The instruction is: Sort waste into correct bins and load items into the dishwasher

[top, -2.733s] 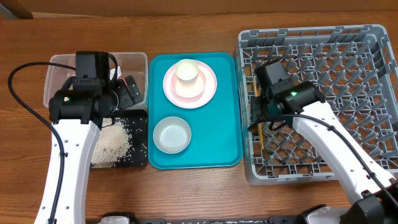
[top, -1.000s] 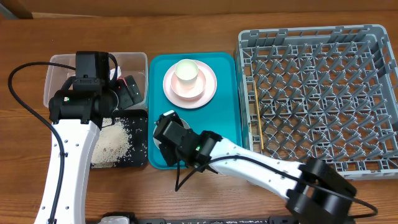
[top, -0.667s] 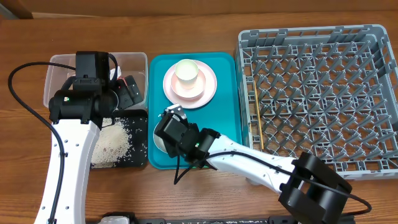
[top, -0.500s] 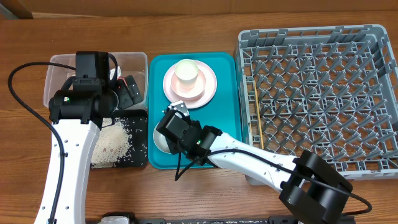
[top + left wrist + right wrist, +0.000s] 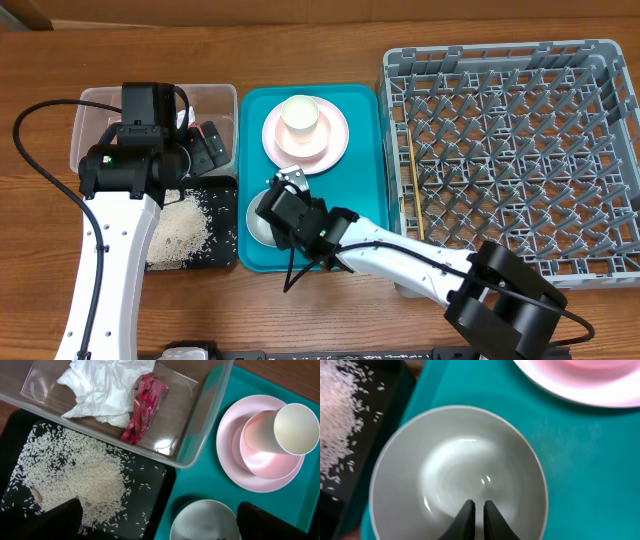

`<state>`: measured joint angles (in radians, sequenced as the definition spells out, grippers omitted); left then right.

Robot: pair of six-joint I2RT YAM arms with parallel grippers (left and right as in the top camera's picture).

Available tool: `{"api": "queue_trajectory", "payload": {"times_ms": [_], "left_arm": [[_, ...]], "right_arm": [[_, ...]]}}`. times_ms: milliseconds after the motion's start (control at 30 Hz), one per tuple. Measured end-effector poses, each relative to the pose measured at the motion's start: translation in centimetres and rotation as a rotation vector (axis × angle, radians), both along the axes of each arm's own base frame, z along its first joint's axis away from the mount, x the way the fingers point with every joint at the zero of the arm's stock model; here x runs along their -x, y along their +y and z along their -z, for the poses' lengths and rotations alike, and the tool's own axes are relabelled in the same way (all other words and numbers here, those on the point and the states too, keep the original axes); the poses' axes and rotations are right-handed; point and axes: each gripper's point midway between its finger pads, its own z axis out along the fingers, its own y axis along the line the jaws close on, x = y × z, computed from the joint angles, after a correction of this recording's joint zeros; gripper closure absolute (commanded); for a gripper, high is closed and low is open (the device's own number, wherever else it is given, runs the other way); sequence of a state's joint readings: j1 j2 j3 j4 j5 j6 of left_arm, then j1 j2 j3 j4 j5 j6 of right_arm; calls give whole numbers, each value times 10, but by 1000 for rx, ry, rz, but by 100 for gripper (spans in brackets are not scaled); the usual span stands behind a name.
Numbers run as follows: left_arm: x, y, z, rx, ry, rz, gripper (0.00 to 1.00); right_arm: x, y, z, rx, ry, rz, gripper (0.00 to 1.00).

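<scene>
The white bowl (image 5: 457,470) sits upright, mouth up, in the front left corner of the teal tray (image 5: 365,180). It is round, so it has no long axis and any part of the rim offers the same hold. The right gripper (image 5: 477,510) hangs straight above the bowl's hollow, a little off centre. Its fingers are pressed almost together with only a slit between them, and they hold nothing. To lift the bowl it would likely need to part them and shift outward to straddle the rim.

The pink plate (image 5: 330,150) with the cup (image 5: 300,113) on it stands at the back of the teal tray. The left gripper (image 5: 157,510) is spread wide and empty, just off the teal tray's left edge. The rack (image 5: 500,47) lies to the right of the teal tray.
</scene>
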<state>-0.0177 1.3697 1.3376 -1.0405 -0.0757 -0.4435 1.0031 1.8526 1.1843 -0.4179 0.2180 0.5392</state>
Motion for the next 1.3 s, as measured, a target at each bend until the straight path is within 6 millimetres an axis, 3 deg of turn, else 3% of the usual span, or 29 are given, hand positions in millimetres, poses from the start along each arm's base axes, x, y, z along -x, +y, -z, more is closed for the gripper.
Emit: {"api": "queue_trajectory", "payload": {"times_ms": [400, 733, 1033, 1200, 1300], "left_arm": [[0, 0, 0, 0, 0, 0, 0], [0, 0, 0, 0, 0, 0, 0], [0, 0, 0, 0, 0, 0, 0], [0, 0, 0, 0, 0, 0, 0], [0, 0, 0, 0, 0, 0, 0]], "right_arm": [[0, -14, 11, 53, -9, 29, 90], [1, -56, 23, 214, 21, 83, 90], [1, -108, 31, 337, 104, 227, 90], [-2, -113, 23, 304, 110, 282, 90], [-2, -110, 7, 258, 97, 288, 89]]}}
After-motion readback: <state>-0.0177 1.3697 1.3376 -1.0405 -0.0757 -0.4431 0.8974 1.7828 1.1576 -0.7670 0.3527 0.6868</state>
